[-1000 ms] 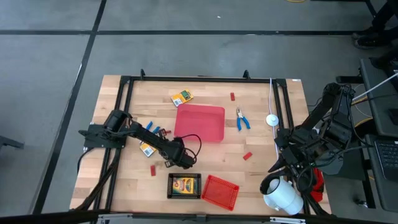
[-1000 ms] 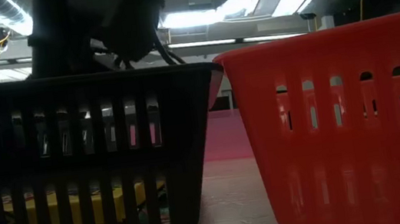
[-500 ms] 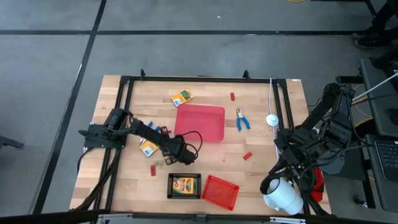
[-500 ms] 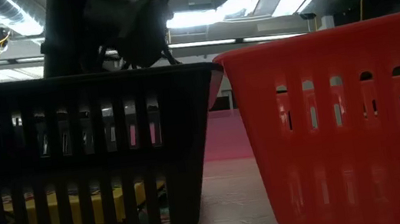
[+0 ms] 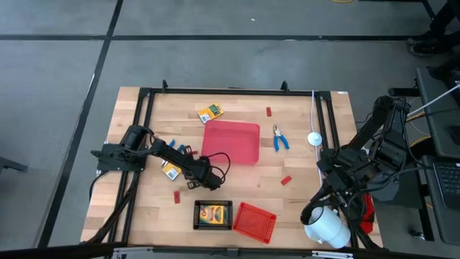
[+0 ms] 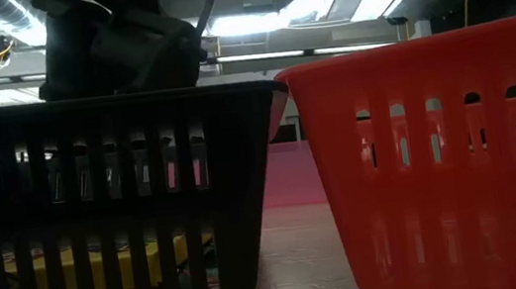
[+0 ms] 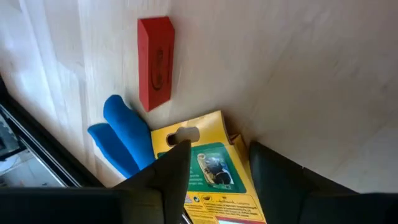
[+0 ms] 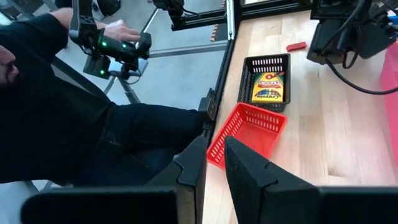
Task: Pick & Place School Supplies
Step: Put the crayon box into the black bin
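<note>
My left gripper (image 5: 192, 178) (image 7: 217, 149) hovers open over the table's left middle. In the left wrist view a flat yellow-and-green card box (image 7: 208, 171) (image 5: 170, 170) shows between its fingers, untouched as far as I can see. Beside the box lie a blue-handled tool (image 7: 124, 140) and a red block (image 7: 155, 62). Another card box (image 5: 213, 214) lies in the black basket (image 5: 198, 214). A third one (image 5: 210, 112), blue pliers (image 5: 280, 138) and red blocks (image 5: 286, 180) (image 5: 269, 111) (image 5: 177, 196) lie loose. My right gripper (image 8: 214, 165) waits at the table's right edge, fingers slightly apart and empty.
The large red tray (image 5: 231, 142) lies mid-table. The red mesh basket (image 5: 254, 220) (image 6: 440, 160) stands right of the black basket (image 6: 96, 206) at the near edge. A white roll (image 5: 325, 226) sits near my right arm. A person in dark clothes (image 8: 93, 124) is beside the near edge.
My left gripper has barely moved, staying above the card box by the blue-handled tool. The card box in the black basket has stayed put.
</note>
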